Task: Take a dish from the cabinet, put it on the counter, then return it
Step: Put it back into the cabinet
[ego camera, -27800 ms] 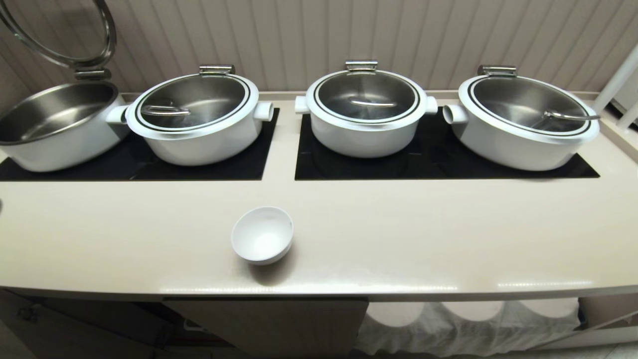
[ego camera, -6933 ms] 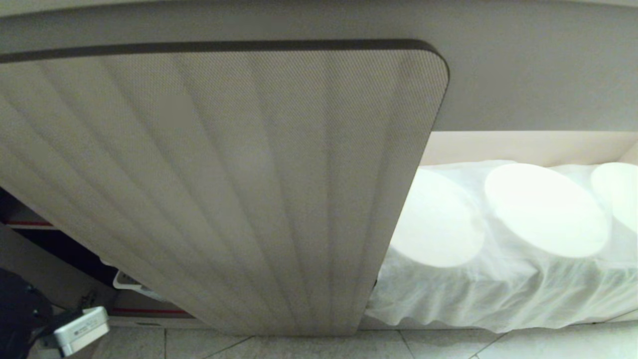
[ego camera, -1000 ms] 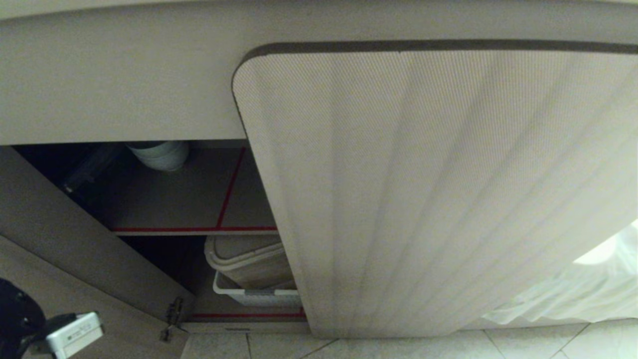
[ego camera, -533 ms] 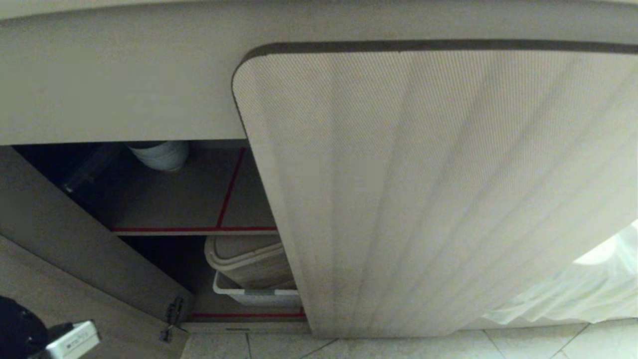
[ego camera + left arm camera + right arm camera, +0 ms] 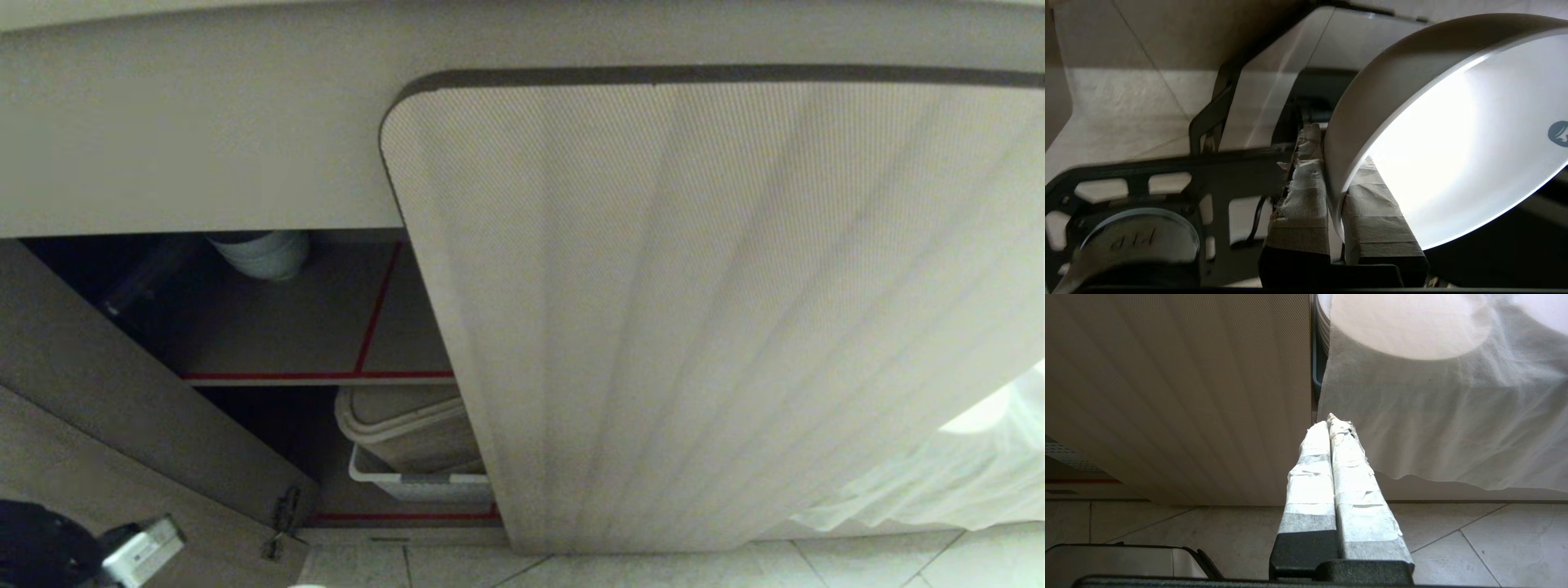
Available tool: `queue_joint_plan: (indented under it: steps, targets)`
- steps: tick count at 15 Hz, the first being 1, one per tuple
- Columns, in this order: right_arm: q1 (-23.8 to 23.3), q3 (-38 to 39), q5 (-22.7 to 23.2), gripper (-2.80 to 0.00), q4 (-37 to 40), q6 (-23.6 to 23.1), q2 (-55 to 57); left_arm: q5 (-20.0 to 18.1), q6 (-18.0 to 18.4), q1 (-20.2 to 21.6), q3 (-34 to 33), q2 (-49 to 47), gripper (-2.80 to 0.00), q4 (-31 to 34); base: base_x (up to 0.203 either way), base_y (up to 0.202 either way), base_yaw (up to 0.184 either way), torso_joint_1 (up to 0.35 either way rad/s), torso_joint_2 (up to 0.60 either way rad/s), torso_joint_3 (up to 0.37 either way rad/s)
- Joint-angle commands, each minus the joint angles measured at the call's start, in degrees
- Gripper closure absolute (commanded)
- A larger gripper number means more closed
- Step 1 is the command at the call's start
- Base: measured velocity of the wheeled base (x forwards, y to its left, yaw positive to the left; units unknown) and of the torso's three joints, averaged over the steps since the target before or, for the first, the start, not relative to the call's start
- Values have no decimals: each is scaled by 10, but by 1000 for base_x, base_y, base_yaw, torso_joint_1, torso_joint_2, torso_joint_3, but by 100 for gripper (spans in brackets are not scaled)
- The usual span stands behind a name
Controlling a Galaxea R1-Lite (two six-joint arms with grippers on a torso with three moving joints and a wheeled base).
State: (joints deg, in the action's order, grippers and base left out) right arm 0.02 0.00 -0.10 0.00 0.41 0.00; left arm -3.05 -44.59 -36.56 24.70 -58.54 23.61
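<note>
My left gripper is shut on the rim of the dish, a plain white bowl, with one taped finger outside its wall and the other inside. Of that arm, the head view shows only the wrist, low at the left in front of the open cabinet. The cabinet's left door is swung out and its fluted right door is closed. The counter's top is out of view. My right gripper is shut and empty, near the closed door's edge.
Something round and white stands at the back of the upper shelf, which is edged in red tape. A lidded bin fills the lower shelf. Further right, a white cloth covers round plates. Tiled floor lies below.
The dish stood on the counter much earlier and is now in my left gripper. Over the last second my left wrist has shifted slightly right and turned; the view itself has stayed still.
</note>
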Motion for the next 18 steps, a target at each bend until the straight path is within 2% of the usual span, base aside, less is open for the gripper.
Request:
queue_joint_plan:
  steps: [1,6,9,12,16,18]
  targets:
    - [0,0,0,0,0,0,0,0,-2,19,-31,-3,0,-37,0,0,0,0,0,0]
    - [1,0,0,0,0,-1,0,11,-6,64,-50,-42,0,-111,0,0,0,0,0,0]
    - [0,0,0,0,0,-1,0,52,-30,67,-52,-84,0,-144,0,0,0,0,0,0]
    - [0,0,0,0,0,-1,0,76,-55,67,-49,-111,0,-161,0,0,0,0,0,0]
    - [0,0,0,0,0,-1,0,84,-58,71,-49,-122,0,-193,0,0,0,0,0,0]
    - [0,0,0,0,0,0,0,83,-59,89,-51,-143,0,-220,0,0,0,0,0,0]
